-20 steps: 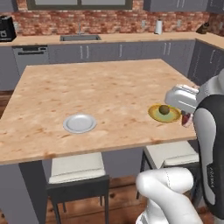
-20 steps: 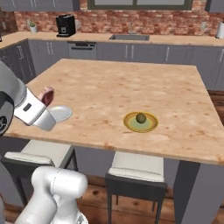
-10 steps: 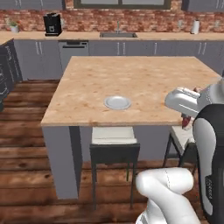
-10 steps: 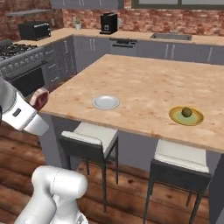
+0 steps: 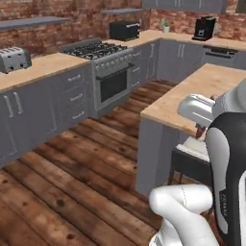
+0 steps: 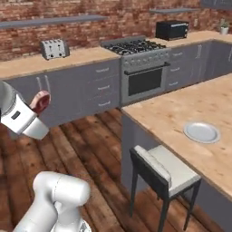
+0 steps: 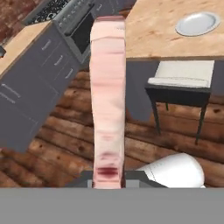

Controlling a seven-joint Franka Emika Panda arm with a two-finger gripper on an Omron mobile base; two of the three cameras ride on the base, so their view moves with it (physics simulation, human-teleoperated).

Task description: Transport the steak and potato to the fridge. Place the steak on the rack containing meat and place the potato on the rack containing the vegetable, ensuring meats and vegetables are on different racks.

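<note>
My gripper (image 7: 108, 175) is shut on the steak (image 7: 107, 92), a red-pink slab with pale marbling that I see edge-on, running up the middle of the hand view. From the right base view the steak (image 6: 41, 100) pokes out of the gripper (image 6: 39, 105) at the left, held over the wooden floor away from the island. The left base view shows the hand (image 5: 198, 111) beside the island's near edge, with a bit of red steak (image 5: 199, 130) under it. The potato, the fridge and its racks are out of view.
The wooden-topped island (image 6: 181, 113) carries an empty grey plate (image 6: 201, 132), with a stool (image 6: 167, 170) tucked at its side. Grey cabinets with a stove (image 6: 138, 68), toaster (image 6: 53, 47) and microwave (image 6: 171, 29) line the wall. Open wooden floor (image 5: 72, 173) lies between.
The whole picture has swung as the base turned away from the island, which now sits at the right; cabinets and stove have come into view. The steak stays in the shut gripper.
</note>
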